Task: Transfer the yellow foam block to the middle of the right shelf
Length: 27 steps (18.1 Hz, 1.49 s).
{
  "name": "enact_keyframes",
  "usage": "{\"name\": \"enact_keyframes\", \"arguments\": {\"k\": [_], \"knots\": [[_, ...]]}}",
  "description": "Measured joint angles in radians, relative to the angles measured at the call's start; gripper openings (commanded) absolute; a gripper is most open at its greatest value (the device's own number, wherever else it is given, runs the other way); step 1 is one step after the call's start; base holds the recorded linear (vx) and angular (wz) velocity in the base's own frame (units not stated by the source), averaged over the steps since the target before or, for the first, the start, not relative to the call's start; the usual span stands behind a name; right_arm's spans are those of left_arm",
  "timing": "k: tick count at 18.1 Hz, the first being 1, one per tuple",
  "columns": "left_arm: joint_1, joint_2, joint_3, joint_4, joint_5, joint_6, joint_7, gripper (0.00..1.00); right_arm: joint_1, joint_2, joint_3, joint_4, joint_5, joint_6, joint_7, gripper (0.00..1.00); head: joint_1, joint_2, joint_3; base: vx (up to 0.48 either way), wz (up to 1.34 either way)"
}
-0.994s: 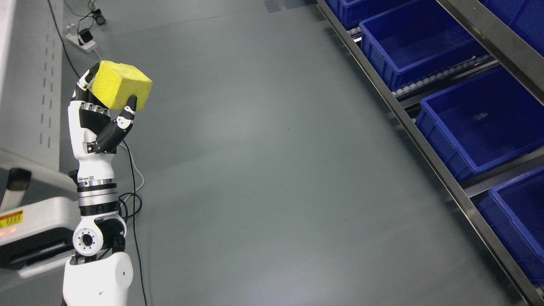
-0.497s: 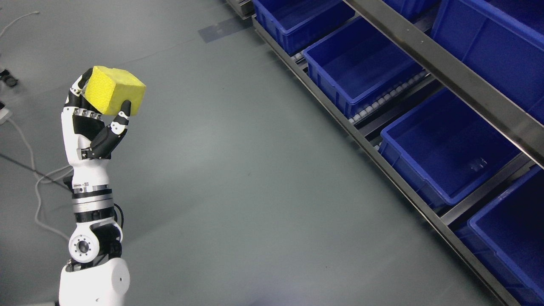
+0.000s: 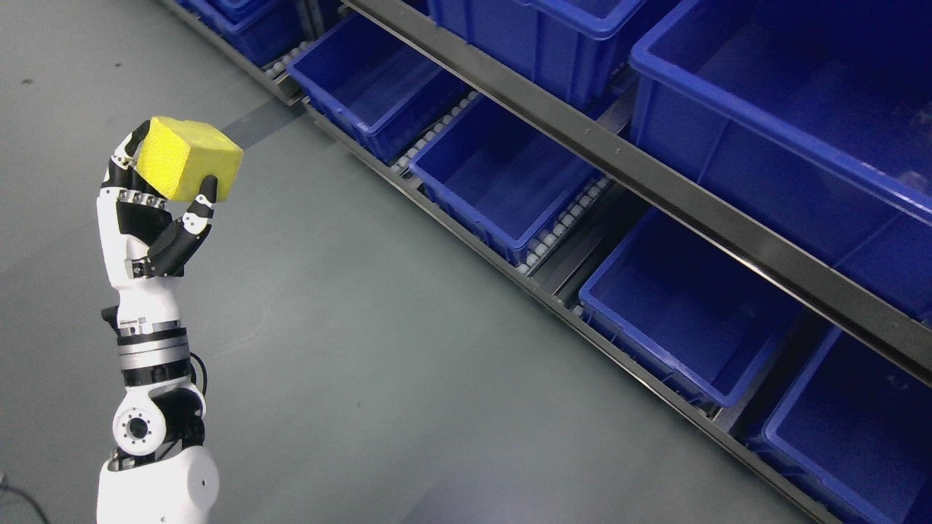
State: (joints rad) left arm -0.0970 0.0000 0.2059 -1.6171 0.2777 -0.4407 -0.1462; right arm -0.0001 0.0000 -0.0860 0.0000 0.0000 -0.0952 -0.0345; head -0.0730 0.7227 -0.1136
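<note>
A yellow foam block [image 3: 191, 156] is held up at the left of the head view, well above the grey floor. My left hand [image 3: 156, 193] is shut on it, thumb on its near face and fingers curled behind its left side. The arm rises upright from the lower left corner. The metal shelf [image 3: 655, 196] runs diagonally across the right half, far to the right of the block. Its lower tier carries open blue bins [image 3: 502, 171], and bigger blue bins [image 3: 786, 116] sit on the tier above. The right hand is out of view.
Bare grey floor [image 3: 378, 349] lies between my arm and the shelf's front rail. More blue bins [image 3: 684, 320] stand along the lower tier, on roller tracks. A darker grey patch [image 3: 255, 120] marks the floor near the shelf's far end.
The whole picture has swung to the left, so the camera turned: the shelf now fills the right half and the cables and cabinet have left the view. The hand still holds the block the same way.
</note>
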Motion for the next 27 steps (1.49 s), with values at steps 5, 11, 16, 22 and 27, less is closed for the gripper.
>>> {"name": "enact_keyframes", "arguments": {"k": [5,11,16,22,27], "knots": [[0.014,0.0,-0.002,-0.025,0.0,-0.003,-0.022,0.31,0.0,0.0,0.0,0.0,0.0,0.0,0.0,1.0,0.0,0.0,0.0,0.387,-0.55],[-0.049,0.003,-0.01,-0.062,0.0,0.022,-0.059,0.3,0.0,0.0,0.0,0.0,0.0,0.0,0.0,1.0,0.0,0.0,0.0,0.195,-0.22],[-0.279,0.042,-0.047,-0.07,-0.003,0.363,-0.063,0.3,0.0,0.0,0.0,0.0,0.0,-0.001,0.0,1.0,0.0,0.0,0.0,0.071,-0.03],[-0.607,0.077,-0.15,0.042,-0.019,0.677,-0.063,0.31,0.0,0.0,0.0,0.0,0.0,-0.001,0.0,1.0,0.0,0.0,0.0,0.024,0.0],[-0.755,0.071,-0.247,0.195,-0.09,0.738,-0.063,1.0,0.0,0.0,0.0,0.0,0.0,-0.001,0.0,1.0,0.0,0.0,0.0,0.044,0.02]]}}
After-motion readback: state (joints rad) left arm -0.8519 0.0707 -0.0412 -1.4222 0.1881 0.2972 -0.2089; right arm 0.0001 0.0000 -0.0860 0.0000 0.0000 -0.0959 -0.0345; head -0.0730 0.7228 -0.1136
